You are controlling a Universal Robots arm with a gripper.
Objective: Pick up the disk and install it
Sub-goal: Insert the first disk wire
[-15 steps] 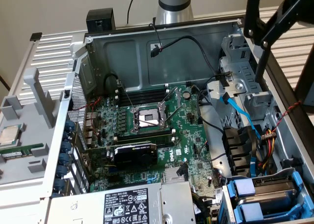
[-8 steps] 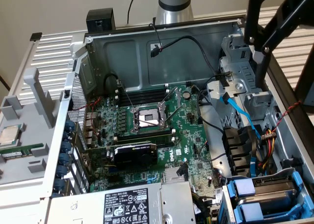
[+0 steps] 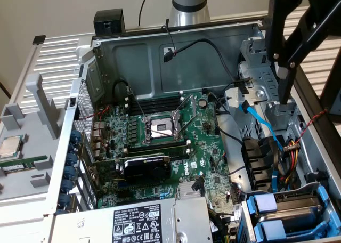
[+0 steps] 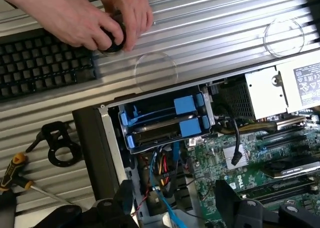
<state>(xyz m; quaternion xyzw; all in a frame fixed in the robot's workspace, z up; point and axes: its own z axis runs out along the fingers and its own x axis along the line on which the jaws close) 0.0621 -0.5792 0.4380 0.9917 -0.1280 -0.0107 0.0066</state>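
pincer point(image 4: 175, 208) hangs wide and empty over the case point(image 4: 90, 138), near the disk point(image 4: 156, 132) in its bay point(image 4: 112, 138) (blue carrier point(image 4: 189, 125)); loose cables point(image 4: 161, 169) between them could snag it going down.

power-supply box point(image 3: 133, 221) cut off at the edge, small black thing point(image 4: 112, 42) half under a person's fingers point(image 4: 132, 23) — unidentifiable

Disk in its blue carrier, seated in a drive slot

The disk point(image 4: 156, 133) stands on its edge in the drive cage point(image 4: 112, 135) at a corner of the open computer case point(image 4: 87, 143). Dull grey metal shows between its blue side rails, with a blue tab at one end (its label cannot be made out). A second blue carrier point(image 4: 150, 113) sits just beside it.
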